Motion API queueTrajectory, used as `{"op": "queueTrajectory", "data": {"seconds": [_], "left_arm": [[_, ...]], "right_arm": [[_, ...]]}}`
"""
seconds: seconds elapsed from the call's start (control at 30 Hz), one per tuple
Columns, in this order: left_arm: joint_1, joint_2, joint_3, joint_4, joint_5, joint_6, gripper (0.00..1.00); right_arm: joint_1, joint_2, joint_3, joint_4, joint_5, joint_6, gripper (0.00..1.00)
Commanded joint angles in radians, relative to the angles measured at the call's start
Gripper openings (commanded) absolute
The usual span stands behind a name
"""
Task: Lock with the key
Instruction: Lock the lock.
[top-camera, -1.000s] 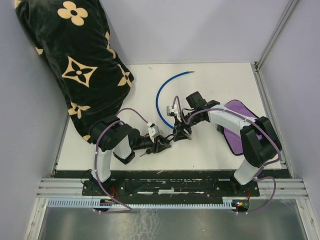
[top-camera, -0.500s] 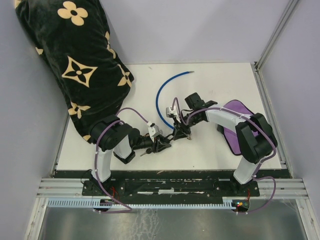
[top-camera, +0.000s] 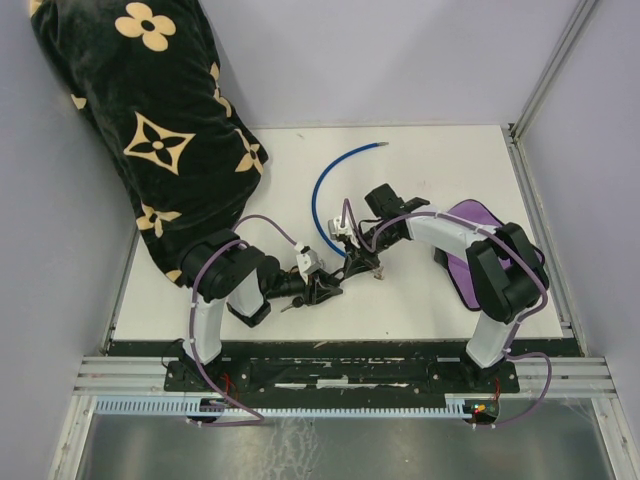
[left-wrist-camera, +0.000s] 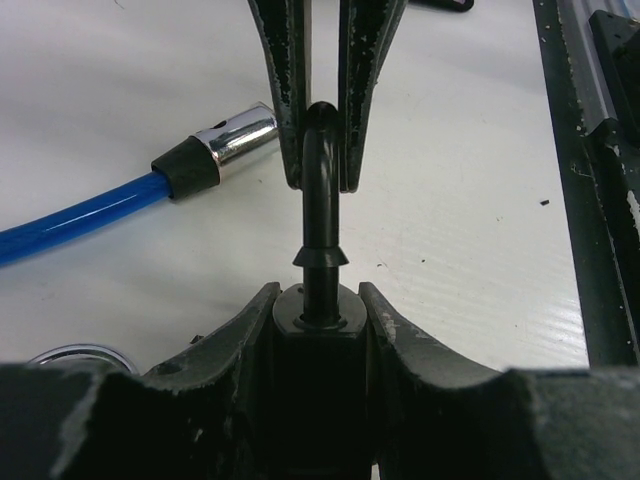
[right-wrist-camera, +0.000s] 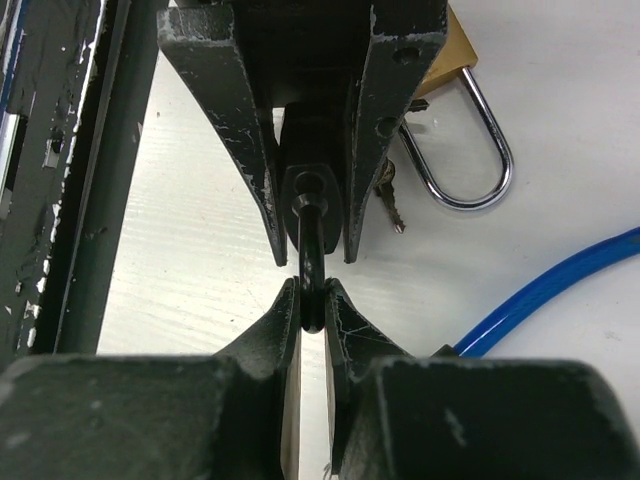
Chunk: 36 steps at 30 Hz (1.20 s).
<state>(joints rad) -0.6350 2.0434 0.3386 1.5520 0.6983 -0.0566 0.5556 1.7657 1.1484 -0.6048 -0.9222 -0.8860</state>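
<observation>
My left tool (left-wrist-camera: 318, 296) is clenched on the black lock (left-wrist-camera: 318, 365), gripping its body from both sides, and the lock hangs there just above the desk (left-wrist-camera: 470, 210), near the middle and toward the near edge. The shackle (left-wrist-camera: 320, 200) sticks straight out of the body, away from my left tool, and my right tool (right-wrist-camera: 311, 300) is clenched on its curved end, pads on either side of the bend. So the lock's long axis runs along the line between my two tools, from near left to far right in the overhead view, with the body at the near-left end and the bend at the far-right end. A flared collar on the stem shows clear of the body, so I judge the shackle is not seated. Pushing it home would mean driving my right tool along that axis toward the left one, with no sideways lean. A brass padlock (right-wrist-camera: 450, 62) lies on the desk just beside my left tool with small keys (right-wrist-camera: 388, 205) at its base. Whether any key sits in the black lock I cannot tell, since my own fingers hide its far face. The blue cable (left-wrist-camera: 70, 215) lies on the desk to one side, its chrome tip (left-wrist-camera: 235, 135) near the shackle but apart from it.
</observation>
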Motion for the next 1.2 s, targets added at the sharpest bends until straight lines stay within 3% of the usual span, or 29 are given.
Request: {"op": "queueTrajectory", "data": {"seconds": [0.0,0.33,0.7,0.8,1.17], "left_arm": [[0.01,0.056,-0.009,0.178,-0.027,0.021,0.03],[0.008,0.058,-0.005,0.177,-0.01,0.016,0.03],[0.009,0.071,0.008,0.177,-0.003,0.013,0.03],[0.009,0.079,0.013,0.177,0.001,0.008,0.03],[0.009,0.092,0.016,0.178,0.0,0.008,0.03]], "right_arm": [[0.029,0.036,0.075,-0.081,-0.053,-0.11,0.02],[0.074,0.06,0.044,-0.024,-0.051,-0.112,0.02],[0.148,0.079,-0.035,0.173,-0.065,0.055,0.02],[0.179,0.061,-0.086,0.298,-0.062,0.146,0.02],[0.304,0.081,-0.107,0.349,-0.059,0.233,0.02]]}}
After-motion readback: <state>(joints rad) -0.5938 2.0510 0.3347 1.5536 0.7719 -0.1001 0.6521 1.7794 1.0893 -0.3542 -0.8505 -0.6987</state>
